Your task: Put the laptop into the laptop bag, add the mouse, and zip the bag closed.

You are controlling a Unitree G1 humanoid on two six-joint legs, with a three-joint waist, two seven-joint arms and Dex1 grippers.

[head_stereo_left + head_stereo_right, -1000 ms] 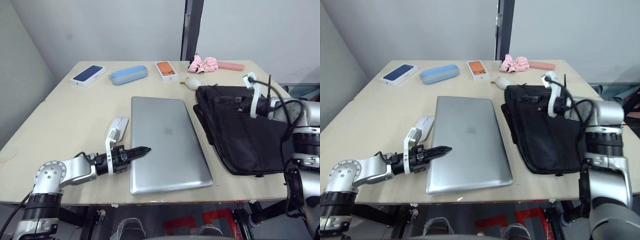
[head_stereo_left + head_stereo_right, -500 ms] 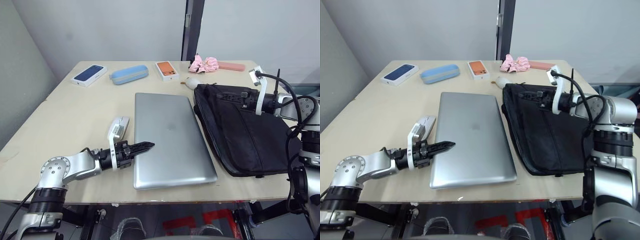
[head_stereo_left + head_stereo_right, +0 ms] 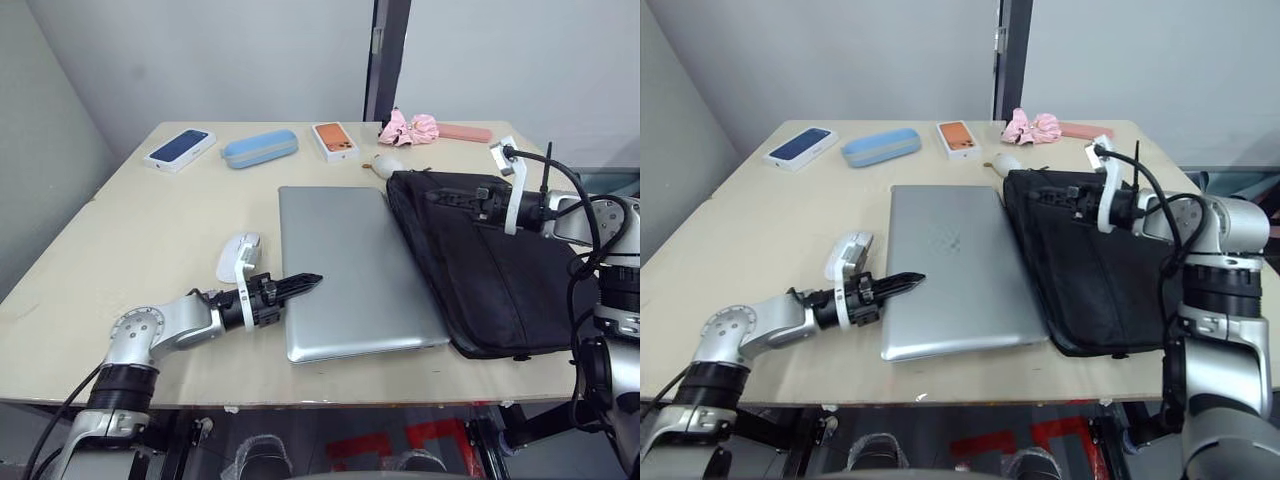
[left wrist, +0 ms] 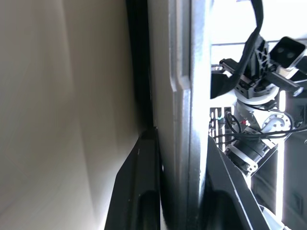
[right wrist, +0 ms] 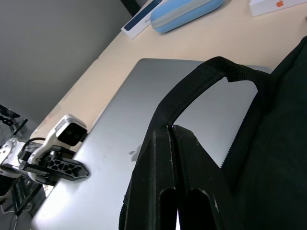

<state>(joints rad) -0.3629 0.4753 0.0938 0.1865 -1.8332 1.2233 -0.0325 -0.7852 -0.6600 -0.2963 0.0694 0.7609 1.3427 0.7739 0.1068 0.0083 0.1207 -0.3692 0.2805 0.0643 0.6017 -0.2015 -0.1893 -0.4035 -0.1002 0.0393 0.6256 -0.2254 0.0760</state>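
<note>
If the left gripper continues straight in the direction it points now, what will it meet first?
The left gripper already grips the near left edge of the laptop and points right across it. Going straight on, it would likely meet the laptop bag first, though depth is unclear.

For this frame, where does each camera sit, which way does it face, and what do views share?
Left and right eye views: on the head, looking forward and down over the wooden table; both arms show.
Left wrist view: along the left gripper, its fingers either side of the thin silver-grey metal laptop edge.
Right wrist view: along the right gripper, shut on the black strap handle of the black fabric laptop bag.
Shared: both wrist views show the laptop and the opposite gripper.
</note>
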